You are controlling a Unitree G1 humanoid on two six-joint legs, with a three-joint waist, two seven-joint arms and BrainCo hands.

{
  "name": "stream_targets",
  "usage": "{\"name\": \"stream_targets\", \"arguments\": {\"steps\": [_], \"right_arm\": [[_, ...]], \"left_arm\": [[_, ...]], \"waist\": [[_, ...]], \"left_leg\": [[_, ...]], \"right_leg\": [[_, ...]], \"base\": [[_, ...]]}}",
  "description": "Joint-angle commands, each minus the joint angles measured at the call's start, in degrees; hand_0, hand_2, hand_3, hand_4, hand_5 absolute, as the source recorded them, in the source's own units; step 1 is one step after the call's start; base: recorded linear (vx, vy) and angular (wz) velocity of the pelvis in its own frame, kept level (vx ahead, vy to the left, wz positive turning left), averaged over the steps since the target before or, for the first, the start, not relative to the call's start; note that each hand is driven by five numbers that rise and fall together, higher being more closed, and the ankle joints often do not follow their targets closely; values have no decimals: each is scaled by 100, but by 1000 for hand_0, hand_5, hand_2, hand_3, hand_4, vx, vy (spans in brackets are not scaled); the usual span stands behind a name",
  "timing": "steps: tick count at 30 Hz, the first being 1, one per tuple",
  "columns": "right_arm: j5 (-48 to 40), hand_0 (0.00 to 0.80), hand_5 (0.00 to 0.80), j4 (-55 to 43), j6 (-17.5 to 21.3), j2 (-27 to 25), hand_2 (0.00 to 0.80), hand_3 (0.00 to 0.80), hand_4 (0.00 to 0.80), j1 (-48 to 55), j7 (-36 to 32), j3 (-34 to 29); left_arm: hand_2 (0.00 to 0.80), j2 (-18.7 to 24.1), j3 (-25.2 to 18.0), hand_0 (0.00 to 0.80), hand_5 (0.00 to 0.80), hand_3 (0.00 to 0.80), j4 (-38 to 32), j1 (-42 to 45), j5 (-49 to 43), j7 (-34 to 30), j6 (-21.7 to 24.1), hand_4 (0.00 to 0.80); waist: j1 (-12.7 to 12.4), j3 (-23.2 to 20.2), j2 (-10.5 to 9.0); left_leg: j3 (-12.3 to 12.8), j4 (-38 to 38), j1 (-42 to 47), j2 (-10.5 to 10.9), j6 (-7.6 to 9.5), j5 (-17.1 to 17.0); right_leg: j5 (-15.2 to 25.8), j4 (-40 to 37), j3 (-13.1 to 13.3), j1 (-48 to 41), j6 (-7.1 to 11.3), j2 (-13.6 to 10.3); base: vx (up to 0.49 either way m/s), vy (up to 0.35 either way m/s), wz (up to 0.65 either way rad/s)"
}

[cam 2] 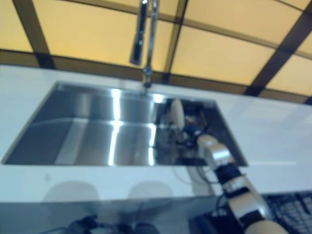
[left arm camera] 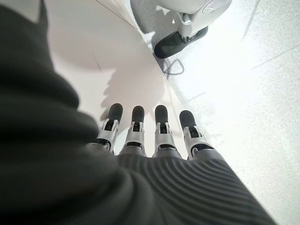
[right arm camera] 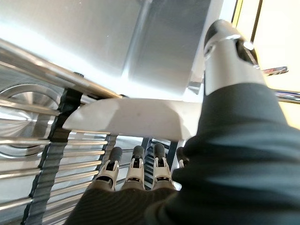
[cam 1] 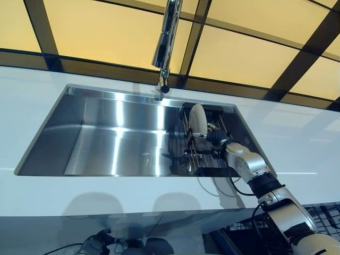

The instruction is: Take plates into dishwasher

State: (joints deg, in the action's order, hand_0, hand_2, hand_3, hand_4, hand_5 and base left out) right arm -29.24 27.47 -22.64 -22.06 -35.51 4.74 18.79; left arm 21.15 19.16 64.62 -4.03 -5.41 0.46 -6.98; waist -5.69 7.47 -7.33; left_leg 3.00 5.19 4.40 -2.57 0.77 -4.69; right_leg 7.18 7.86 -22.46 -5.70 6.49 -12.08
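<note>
A white plate (cam 1: 198,120) stands on edge in a black wire dish rack (cam 1: 197,158) at the right end of the steel sink (cam 1: 106,138). My right hand (cam 1: 217,139) reaches down into the sink to the plate's lower near side. In the right wrist view the plate's rim (right arm camera: 131,117) lies between the straight fingers (right arm camera: 136,164) and the thumb (right arm camera: 225,56), which sticks out past it without closing. The plate still sits in the rack. My left hand (left arm camera: 154,136) hangs low below the counter (cam 1: 95,245), fingers relaxed over the floor, holding nothing.
A tall chrome faucet (cam 1: 166,42) rises behind the sink's middle. White countertop (cam 1: 297,138) surrounds the sink. Part of a dark wire basket (cam 1: 326,218) shows below the counter at the lower right. The sink's left part is empty.
</note>
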Motion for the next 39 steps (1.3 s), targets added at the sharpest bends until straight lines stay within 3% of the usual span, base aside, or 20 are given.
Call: {"name": "stream_targets", "arguments": {"steps": [1, 12, 13, 14, 16, 30, 39], "right_arm": [[201, 0, 0, 7, 452, -188, 0, 0, 0, -208, 174, -65], [261, 0, 0, 10, 599, -3, 0, 0, 0, -57, 532, -57], [315, 191, 191, 23, 627, 8, 191, 191, 191, -47, 615, -85], [333, 285, 285, 28, 631, 10, 285, 285, 285, -48, 640, -91], [356, 800, 800, 54, 692, 7, 800, 800, 800, -24, 709, -126], [333, 800, 800, -47, 656, -96, 800, 800, 800, -99, 794, -250], [360, 800, 800, -105, 613, -244, 800, 800, 800, -224, 911, -336]], "left_arm": [[0, -205, 332, 0, 0, 0, 200, -526, 93, 31, 75, 0], [0, -270, 371, 0, 0, 0, 212, -547, 148, 25, 65, 0], [0, -290, 379, 0, 0, 0, 216, -550, 156, 34, 54, 0], [0, -292, 381, 0, 0, 0, 220, -553, 160, 35, 54, 0], [0, -309, 380, 0, 0, 0, 235, -552, 168, 37, 52, 0], [0, -309, 308, 0, 0, 0, 305, -382, 106, 53, 147, 0], [0, -320, 323, 0, 0, 0, 314, -314, 29, 36, 200, 0]], "waist": [[-138, 54, 150], [-135, 79, 183], [-134, 76, 186], [-133, 77, 185], [-134, 85, 187], [-192, 90, 189], [-183, 64, 198]], "left_leg": [[381, -28, 318, 308, 142, 798], [342, -41, 334, 328, 166, 819], [334, -46, 333, 331, 167, 824], [334, -48, 333, 332, 168, 825], [327, -50, 338, 330, 171, 830], [338, -46, 391, 352, 194, 862], [301, -42, 403, 339, 200, 854]], "right_leg": [[-277, 301, 241, 468, 428, -224], [-244, 356, 229, 500, 442, -278], [-240, 367, 233, 505, 446, -284], [-236, 371, 233, 507, 449, -286], [-221, 385, 232, 512, 451, -296], [-135, 451, 84, 530, 460, -413], [-236, 503, 183, 494, 420, -307]], "base": [[0, 0, 0], [0, 0, 0], [0, 0, 0], [0, 0, 0], [15, 1, 1], [20, 5, 0], [24, -4, 0]]}}
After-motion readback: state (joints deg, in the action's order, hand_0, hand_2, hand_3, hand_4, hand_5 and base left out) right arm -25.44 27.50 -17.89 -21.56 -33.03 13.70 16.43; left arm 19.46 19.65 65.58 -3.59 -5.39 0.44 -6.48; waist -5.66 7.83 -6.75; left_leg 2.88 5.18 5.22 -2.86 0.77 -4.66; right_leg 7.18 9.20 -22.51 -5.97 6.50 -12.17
